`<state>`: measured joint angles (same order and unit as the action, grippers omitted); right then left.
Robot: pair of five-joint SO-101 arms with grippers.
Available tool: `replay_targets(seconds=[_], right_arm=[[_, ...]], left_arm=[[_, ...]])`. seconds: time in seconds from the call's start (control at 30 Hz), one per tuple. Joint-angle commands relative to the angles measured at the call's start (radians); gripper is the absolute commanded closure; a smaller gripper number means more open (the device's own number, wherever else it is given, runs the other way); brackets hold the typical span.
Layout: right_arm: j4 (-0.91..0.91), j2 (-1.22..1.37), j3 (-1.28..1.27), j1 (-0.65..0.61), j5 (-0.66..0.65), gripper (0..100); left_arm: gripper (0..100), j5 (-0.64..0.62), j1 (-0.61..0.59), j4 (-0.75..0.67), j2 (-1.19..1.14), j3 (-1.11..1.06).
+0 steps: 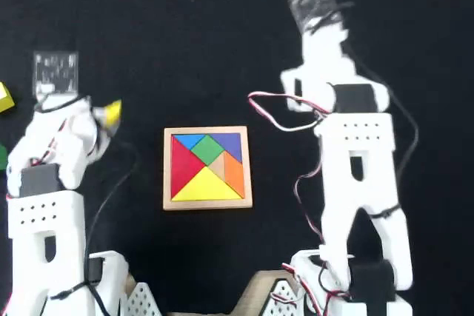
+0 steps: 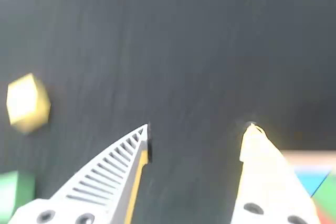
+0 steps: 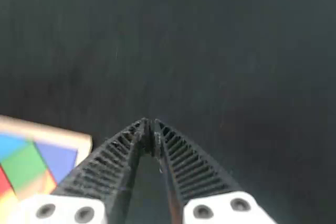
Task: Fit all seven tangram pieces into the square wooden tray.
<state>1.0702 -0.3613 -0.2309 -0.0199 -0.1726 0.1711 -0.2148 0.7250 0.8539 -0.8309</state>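
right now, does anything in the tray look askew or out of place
Nothing stands out. The tangram pieces sit inside the wooden tray, filling its square, with none riding over the rim. A yellow block sits well apart from the tray.

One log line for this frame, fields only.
tray: filled with tangram pieces | left gripper: open, empty, above table | right gripper: shut, empty

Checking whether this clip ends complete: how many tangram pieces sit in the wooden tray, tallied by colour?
Red piece: 1
Yellow piece: 1
Light blue piece: 1
Green piece: 1
Dark blue piece: 1
Orange piece: 1
Pale tan piece: 1
Total: 7, all inside the wooden tray.
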Motion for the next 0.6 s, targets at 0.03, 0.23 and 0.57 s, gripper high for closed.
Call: replay_targets(seconds=[0.03, 0.23, 0.57], right_arm=[[0.052, -0.12, 0.189, 0.011, 0.072, 98.7], [0.17, -0.361, 0.24, 0.011, 0.091, 98.7], [0.077, -0.843, -0.262, -0.031, 0.091, 98.7]], left_arm=[[71, -0.072, 0.13, -0.008, 0.012, 0.239], [71, -0.074, 0.143, 0.247, 0.118, 0.449], [71, -0.066, 0.142, 0.358, 0.721, 0.087]])
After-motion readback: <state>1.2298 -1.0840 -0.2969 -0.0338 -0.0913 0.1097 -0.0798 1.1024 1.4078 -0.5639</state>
